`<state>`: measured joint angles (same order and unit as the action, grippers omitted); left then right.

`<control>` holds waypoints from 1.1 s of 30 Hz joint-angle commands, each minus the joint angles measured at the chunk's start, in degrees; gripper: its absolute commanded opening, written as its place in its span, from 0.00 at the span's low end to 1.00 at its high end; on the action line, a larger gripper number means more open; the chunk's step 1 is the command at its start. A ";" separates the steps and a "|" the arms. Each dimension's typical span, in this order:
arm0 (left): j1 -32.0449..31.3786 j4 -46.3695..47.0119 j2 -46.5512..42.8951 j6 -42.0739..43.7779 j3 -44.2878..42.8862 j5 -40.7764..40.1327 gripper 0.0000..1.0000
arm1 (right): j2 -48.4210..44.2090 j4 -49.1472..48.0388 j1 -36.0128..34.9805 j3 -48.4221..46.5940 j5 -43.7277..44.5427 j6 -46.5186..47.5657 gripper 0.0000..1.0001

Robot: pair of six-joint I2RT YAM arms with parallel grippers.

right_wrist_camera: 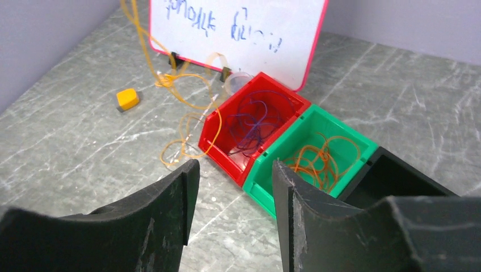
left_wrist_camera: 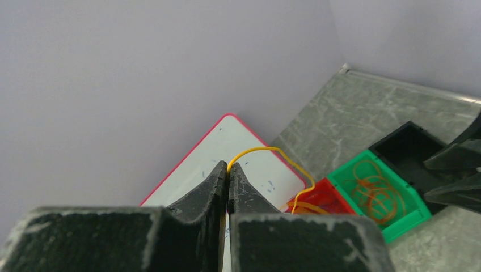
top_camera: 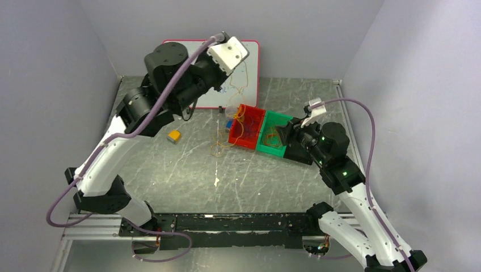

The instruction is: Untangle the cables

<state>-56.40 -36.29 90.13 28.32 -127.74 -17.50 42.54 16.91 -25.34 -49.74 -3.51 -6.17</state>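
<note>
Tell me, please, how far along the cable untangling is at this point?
Done: dark cables lie in the red bin and orange cables in the green bin. In hand: the left gripper, raised, is shut on a yellow cable that trails down to the table. The right gripper is open and empty. Left: that cable's loops beside the red bin are not yet binned; the black bin looks empty.
</note>
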 commanded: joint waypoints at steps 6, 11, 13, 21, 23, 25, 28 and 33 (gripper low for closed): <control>-0.11 -0.89 -7.13 -4.38 -5.89 8.73 0.07 | -4.61 -17.55 0.20 10.13 -9.64 -0.99 0.56; -0.11 -0.41 -9.44 -5.75 -5.22 11.87 0.07 | -4.81 -33.42 0.21 17.26 -20.46 -0.97 0.59; -0.11 -0.36 -9.78 -5.81 -4.98 12.28 0.07 | -3.52 -42.55 0.20 20.15 -24.93 -2.99 0.60; -0.11 -0.01 -10.23 -5.90 -4.45 13.01 0.07 | 10.07 -63.80 -4.59 20.87 -33.26 -6.23 0.64; -0.12 -0.09 -10.36 -6.03 -4.41 13.13 0.07 | 12.54 -62.79 -7.98 19.10 -30.90 -2.68 0.64; -0.11 -0.01 -10.49 -6.04 -4.08 13.00 0.07 | 14.57 -62.29 -10.80 17.36 -28.44 -0.13 0.64; -0.11 0.00 -10.80 -6.14 -3.47 12.96 0.07 | 16.99 -63.65 -12.67 14.12 -27.93 -0.22 0.63; -0.11 0.37 -11.26 -6.17 -1.34 12.83 0.07 | 18.98 -66.64 -15.10 10.63 -26.99 -1.73 0.63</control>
<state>-56.45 -37.15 79.72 22.98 -130.39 -5.93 60.95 -44.03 -38.70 -35.94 -32.14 -8.47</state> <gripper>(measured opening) 0.075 0.633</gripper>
